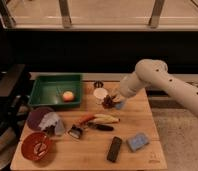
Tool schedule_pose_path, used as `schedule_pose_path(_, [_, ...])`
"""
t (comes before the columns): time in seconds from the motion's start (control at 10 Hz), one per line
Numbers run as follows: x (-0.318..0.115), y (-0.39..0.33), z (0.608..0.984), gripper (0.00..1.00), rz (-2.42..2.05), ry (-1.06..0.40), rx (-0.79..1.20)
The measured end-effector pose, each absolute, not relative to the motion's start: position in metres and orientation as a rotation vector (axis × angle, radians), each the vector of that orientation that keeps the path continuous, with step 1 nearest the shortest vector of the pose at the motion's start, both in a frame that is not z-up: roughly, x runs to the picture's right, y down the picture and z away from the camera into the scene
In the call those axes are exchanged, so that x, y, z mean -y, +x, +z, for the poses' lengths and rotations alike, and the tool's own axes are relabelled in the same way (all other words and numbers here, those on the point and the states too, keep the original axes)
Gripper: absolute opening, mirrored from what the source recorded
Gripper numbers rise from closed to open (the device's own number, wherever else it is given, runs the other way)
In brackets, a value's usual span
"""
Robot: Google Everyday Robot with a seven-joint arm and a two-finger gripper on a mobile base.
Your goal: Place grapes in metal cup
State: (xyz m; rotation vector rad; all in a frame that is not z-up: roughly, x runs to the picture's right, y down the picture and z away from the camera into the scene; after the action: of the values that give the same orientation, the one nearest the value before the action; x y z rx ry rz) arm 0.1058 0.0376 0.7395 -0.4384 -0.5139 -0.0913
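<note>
My gripper (111, 100) hangs at the end of the white arm that reaches in from the right. It is shut on the dark reddish-purple grapes (108, 103) and holds them above the table, just right of the white cup (99, 93). The small dark metal cup (98, 84) stands at the table's back edge, behind the white cup and up-left of the grapes. The light blue cup (120, 104) is mostly hidden behind the gripper.
A green tray (44, 92) with an orange fruit (67, 95) sits at back left. A carrot (86, 119), banana (106, 118), black slab (114, 149), blue sponge (137, 142), red bowl (37, 145) and purple bowl (38, 118) lie in front.
</note>
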Motion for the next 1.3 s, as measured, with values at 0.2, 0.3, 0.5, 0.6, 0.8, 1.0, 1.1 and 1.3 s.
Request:
schedule_pose_path(0.2, [-0.038, 0.107, 0.739, 0.00, -0.091, -0.439, 0.513])
schedule_pose_path(0.3, [-0.039, 0.107, 0.740, 0.00, -0.093, -0.440, 0.511])
schedule_pose_path(0.5, [-0.036, 0.110, 0.742, 0.00, -0.078, -0.432, 0.481])
schedule_pose_path(0.6, [-0.031, 0.122, 0.744, 0.00, -0.054, -0.420, 0.436])
schedule_pose_path(0.8, [-0.017, 0.156, 0.744, 0.00, -0.025, -0.386, 0.361])
schedule_pose_path(1.0, [0.010, 0.208, 0.744, 0.00, 0.001, -0.327, 0.270])
schedule_pose_path(1.1, [0.022, 0.225, 0.744, 0.00, 0.002, -0.302, 0.242])
schedule_pose_path(1.3, [0.054, 0.252, 0.747, 0.00, -0.004, -0.233, 0.190])
